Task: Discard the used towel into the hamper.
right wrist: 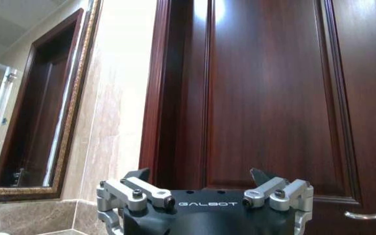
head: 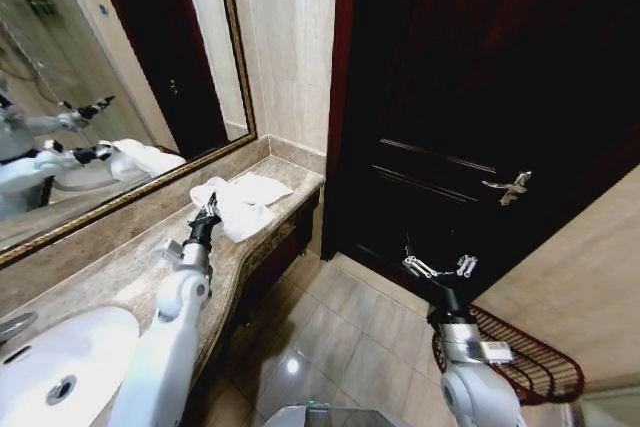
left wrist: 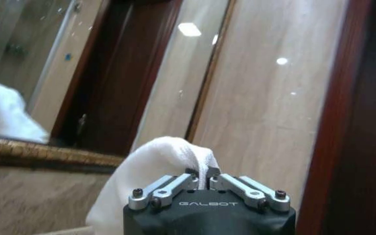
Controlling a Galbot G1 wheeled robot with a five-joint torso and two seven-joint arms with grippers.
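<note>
A white crumpled towel (head: 246, 203) lies on the marble counter (head: 120, 272) near its far end by the wall. My left gripper (head: 207, 210) reaches along the counter to the towel's near edge. In the left wrist view its fingertips (left wrist: 195, 175) are pinched together on a raised fold of the towel (left wrist: 165, 159). The hamper (head: 530, 359), a dark reddish-brown openwork basket, stands on the floor at lower right, partly behind my right arm. My right gripper (head: 438, 266) hangs open above the floor in front of the dark door, its fingers (right wrist: 137, 176) spread with nothing between them.
A white sink (head: 60, 357) sits in the counter at lower left, under a gold-framed mirror (head: 100, 97). A dark wooden door (head: 480, 97) with a silver handle (head: 508, 186) faces me. Tiled floor (head: 340, 337) lies open between counter and hamper.
</note>
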